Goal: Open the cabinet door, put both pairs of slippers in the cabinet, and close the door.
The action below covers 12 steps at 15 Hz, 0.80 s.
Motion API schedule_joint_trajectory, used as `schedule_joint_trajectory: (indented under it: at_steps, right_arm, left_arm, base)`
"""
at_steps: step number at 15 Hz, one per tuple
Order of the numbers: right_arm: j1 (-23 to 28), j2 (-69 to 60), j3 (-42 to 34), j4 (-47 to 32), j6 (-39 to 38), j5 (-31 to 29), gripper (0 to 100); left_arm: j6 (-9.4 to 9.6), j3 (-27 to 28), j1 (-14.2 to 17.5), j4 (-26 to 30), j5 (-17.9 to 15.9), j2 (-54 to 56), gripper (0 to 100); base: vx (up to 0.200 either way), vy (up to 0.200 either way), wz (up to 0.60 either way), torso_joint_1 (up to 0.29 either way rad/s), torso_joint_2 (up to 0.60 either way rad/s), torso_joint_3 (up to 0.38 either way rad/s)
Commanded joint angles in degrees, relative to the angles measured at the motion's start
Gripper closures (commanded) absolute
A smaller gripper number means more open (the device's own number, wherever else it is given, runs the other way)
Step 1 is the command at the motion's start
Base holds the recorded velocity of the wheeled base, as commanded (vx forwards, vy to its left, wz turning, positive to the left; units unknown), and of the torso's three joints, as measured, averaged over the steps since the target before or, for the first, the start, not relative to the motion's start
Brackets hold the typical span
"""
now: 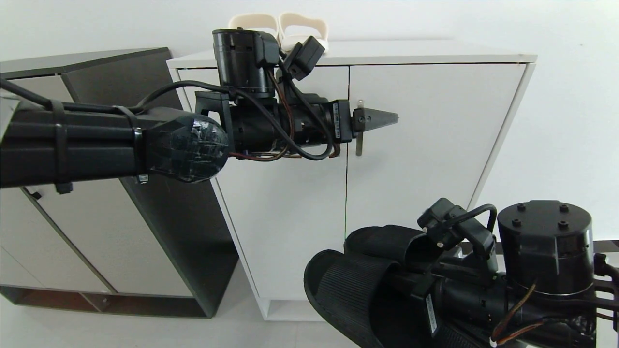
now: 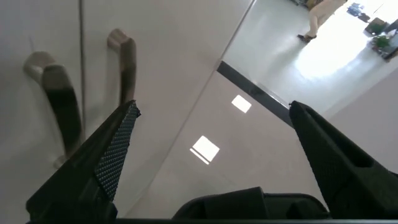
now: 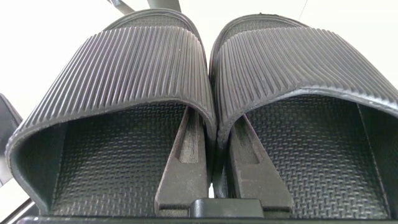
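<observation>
While tight on slippers (image 3: 143,68), right hand (image 3: 214,134).

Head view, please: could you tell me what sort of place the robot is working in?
Probably a home-style entryway, or a mock-up of one: a white two-door cabinet against a plain wall, white slippers on top, and black slippers in the right gripper.

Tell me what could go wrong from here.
1. The open left gripper sits by two close handles; it may grab the wrong one or slip off.
2. The right gripper only pinches the black slippers by their inner walls; they may drop.
3. The left arm may knock the white slippers.
</observation>
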<state>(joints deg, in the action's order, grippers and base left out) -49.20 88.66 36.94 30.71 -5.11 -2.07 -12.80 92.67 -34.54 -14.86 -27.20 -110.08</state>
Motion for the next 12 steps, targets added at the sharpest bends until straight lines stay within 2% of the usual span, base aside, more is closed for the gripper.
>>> schedule_joint_trajectory:
  at_steps: [1,5,7,12]
  right_arm:
    - [-0.02,0.11,-0.02,0.05,0.10,0.05,100]
    - [-0.02,-0.07,-0.11,0.05,0.80,0.05,100]
    - [-0.02,-0.16,-0.11,0.05,0.80,0.05,100]
    - [-0.11,-0.24,-0.11,0.05,0.89,0.05,100]
  left_arm:
    - [1.02,0.84,-0.01,0.27,1.27,-0.66,0]
    - [1.20,2.16,0.17,0.27,2.24,-3.12,0]
    - [1.29,4.18,0.26,0.27,4.17,-4.97,0]
    - [1.29,5.76,0.08,0.36,4.17,-6.29,0]
  base:
    - [0.000,0.000,0.00,0.000,0.00,0.000]
    - [0.000,0.000,0.00,0.000,0.00,0.000]
    - [0.000,0.000,0.00,0.000,0.00,0.000]
    - [0.000,0.000,0.00,0.000,0.00,0.000]
